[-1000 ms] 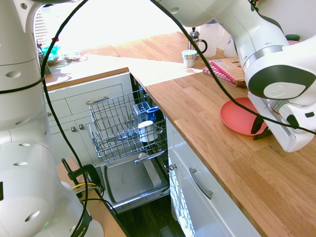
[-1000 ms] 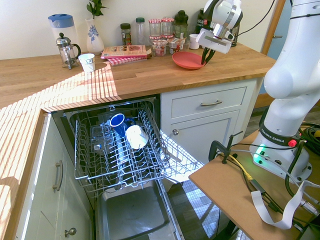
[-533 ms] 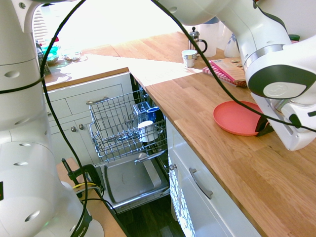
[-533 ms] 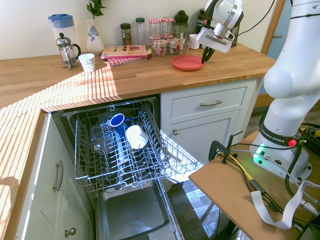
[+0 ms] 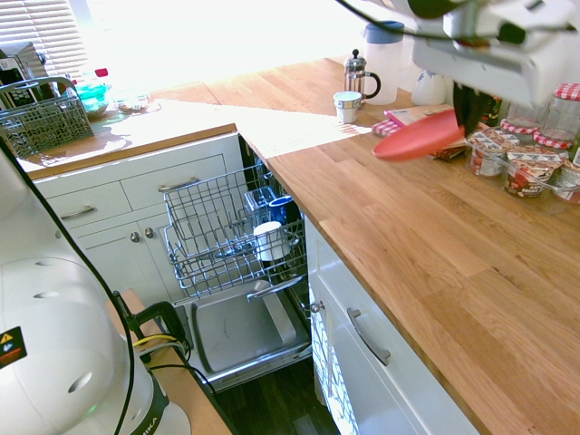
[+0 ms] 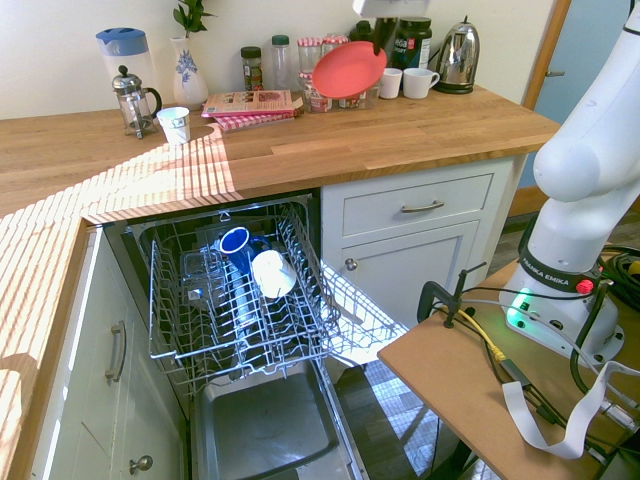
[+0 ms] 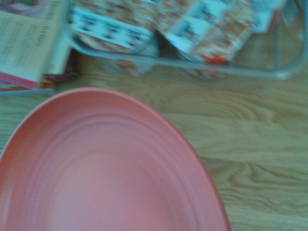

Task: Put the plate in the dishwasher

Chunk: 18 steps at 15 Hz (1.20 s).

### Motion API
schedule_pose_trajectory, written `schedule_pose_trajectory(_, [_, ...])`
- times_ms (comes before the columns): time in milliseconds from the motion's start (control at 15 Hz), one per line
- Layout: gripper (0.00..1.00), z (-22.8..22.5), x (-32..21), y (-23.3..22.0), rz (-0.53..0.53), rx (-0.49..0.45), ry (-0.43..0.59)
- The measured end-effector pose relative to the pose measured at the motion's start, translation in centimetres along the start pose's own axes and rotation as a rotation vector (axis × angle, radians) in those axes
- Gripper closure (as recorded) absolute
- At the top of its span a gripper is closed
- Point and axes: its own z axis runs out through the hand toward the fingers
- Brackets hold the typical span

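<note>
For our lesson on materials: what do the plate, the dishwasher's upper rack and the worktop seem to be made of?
Plate: probably plastic, satin; evenly coloured, smooth moulded rings.
Upper rack: metal wire, apparently coated; thin grey bars.
Worktop: wood, low sheen; grain and joined strips.

In the second exterior view, taken as a clock face centred on the wooden countertop's (image 6: 290, 150) bare front stretch, a French press (image 6: 135, 103) stands between 9 and 10, a patterned cup (image 6: 174, 126) at 9, and a floral vase (image 6: 189, 75) and blue-lidded pitcher (image 6: 122, 45) at 10. Magazines (image 6: 248, 103) lie between 10 and 11; a dark-lidded jar (image 6: 251, 70) stands at 11; two white mugs (image 6: 405, 83) and a steel kettle (image 6: 458, 60) stand at 2.
</note>
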Motion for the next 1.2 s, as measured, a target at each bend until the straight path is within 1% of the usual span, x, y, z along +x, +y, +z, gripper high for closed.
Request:
schedule_pose_trajectory(133, [1.0,-3.7,-6.6,-8.0,-0.122,-0.044,0.072])
schedule_pose_trajectory(267, [1.0,-6.0,-16.6,-15.1,-0.251,-0.082,0.143])
schedule_pose_trajectory(400, [1.0,-5.9,-28.2,-19.7,-0.386,-0.119,0.208])
schedule_pose_trajectory(467, [1.0,-5.0,-34.3,-21.0,-0.452,-0.138,0.251])
schedule_pose_trajectory(600, [1.0,-1.6,-43.4,-21.7,-0.579,-0.179,0.345])
schedule_pose_trajectory(733, [1.0,3.6,-50.1,-21.3,-0.697,-0.219,0.432])
schedule_pose_trajectory(933, [1.0,10.9,-60.8,-19.2,-0.894,-0.283,0.55])
schedule_pose_trajectory(1067, [1.0,14.9,-67.6,-17.4,-1.02,-0.328,0.628])
schedule_pose_trajectory(1200, [1.0,18.8,-72.3,-16.3,-1.12,-0.39,0.695])
